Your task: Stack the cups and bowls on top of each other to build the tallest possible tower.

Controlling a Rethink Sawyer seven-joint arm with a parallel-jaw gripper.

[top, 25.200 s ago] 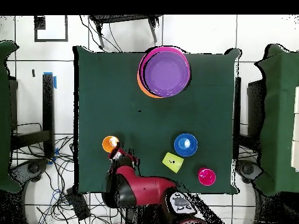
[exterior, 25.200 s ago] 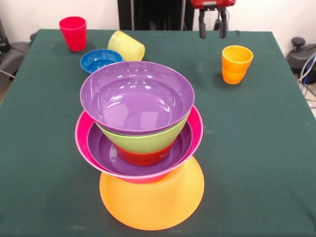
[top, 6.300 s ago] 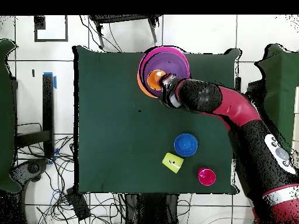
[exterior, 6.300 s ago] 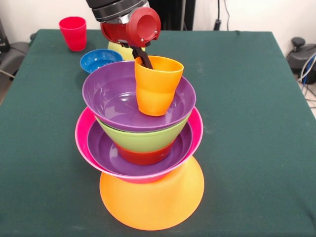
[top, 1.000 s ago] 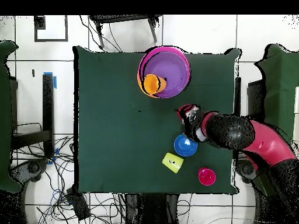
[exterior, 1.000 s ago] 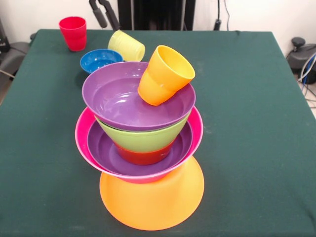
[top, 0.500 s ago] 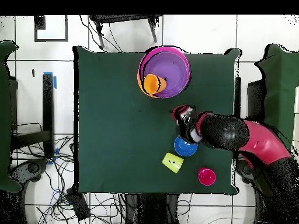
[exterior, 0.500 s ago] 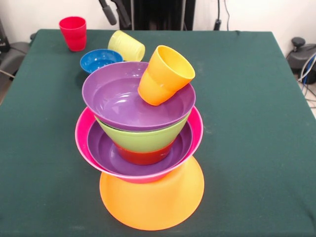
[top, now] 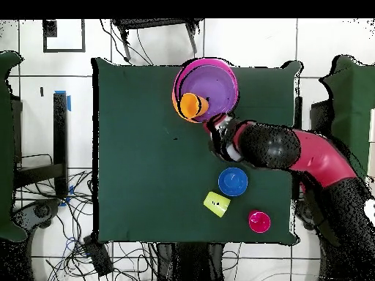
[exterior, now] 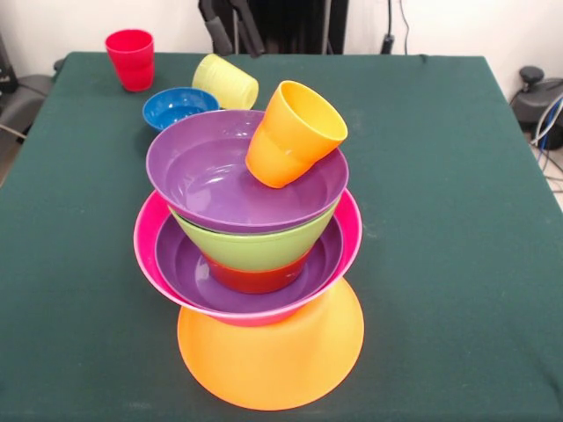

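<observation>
The tower (exterior: 255,264) fills the middle of the front view, rising from an upturned orange bowl (exterior: 271,360) through pink, purple, red-orange, lime green and a top purple bowl (exterior: 220,171); the orange cup (exterior: 293,134) lies tilted inside that top bowl, its mouth turned to the upper right and its side leaning on the rim; it is not seated upright. At the upper left of the frame stand the blue bowl (exterior: 176,106), the pale yellow cup (exterior: 226,82) on its side, and the red cup (exterior: 131,58) upright, all loose on the green surface (exterior: 440,220). The claw (exterior: 232,25) shows at the top edge, its two fingers apart with nothing between them; the overhead view puts it just beside the tower. The risk, as I judge it: the leaning cup could roll off the rim if the claw brushes the top bowl; anything set on the slanted cup would likely slide; a knock might topple the stacked bowls.
</observation>
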